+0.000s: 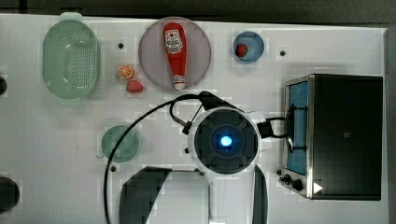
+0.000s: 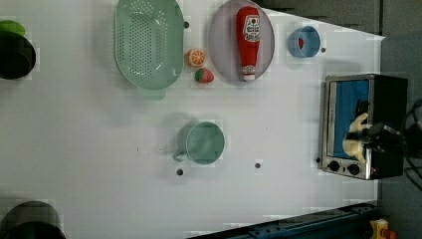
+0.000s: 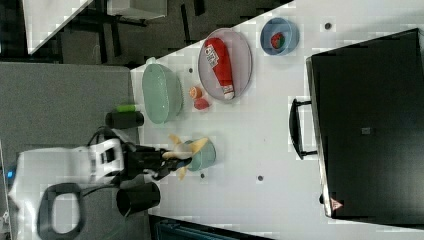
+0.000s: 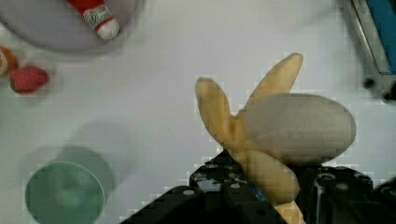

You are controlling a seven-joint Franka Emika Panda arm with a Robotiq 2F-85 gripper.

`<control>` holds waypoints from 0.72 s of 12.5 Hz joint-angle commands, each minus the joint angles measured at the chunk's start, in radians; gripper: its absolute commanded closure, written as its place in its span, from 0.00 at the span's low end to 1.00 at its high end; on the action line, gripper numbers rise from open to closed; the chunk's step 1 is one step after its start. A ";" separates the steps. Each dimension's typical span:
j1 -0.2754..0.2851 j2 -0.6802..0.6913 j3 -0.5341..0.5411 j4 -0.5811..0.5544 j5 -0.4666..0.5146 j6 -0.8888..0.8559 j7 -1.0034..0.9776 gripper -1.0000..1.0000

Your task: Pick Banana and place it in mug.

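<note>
The Banana (image 4: 289,130) is a pale yellow toy with its peel flaps spread open, and my gripper (image 4: 275,189) is shut on its lower part. It hangs in the air, well above the white table. In the left view the Banana (image 2: 354,135) and gripper (image 2: 369,142) appear in front of the toaster oven. In the right view the Banana (image 3: 184,150) overlaps the mug (image 3: 205,154). The teal-green mug (image 1: 120,143) stands upright with nothing visible inside, left of my arm's wrist (image 1: 225,140) in the top view. The mug (image 4: 64,192) lies off to one side of the gripper.
A toaster oven (image 1: 343,135) with its door handle stands at the top view's right. Farther back are a grey plate (image 1: 154,51) with a ketchup bottle (image 1: 175,51), a pale-green colander (image 1: 70,58), an orange slice (image 1: 125,71), a strawberry (image 1: 134,86) and a blue cup (image 1: 254,39).
</note>
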 commanded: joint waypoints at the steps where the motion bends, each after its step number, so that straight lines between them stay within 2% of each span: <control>1: 0.036 0.033 0.090 0.033 0.015 -0.042 0.140 0.67; 4: 0.061 0.033 0.207 0.031 0.073 -0.040 0.327 0.67; 6: 0.068 0.044 0.316 0.007 0.174 -0.017 0.554 0.67; 9: 0.069 0.102 0.406 -0.055 0.180 0.177 0.691 0.67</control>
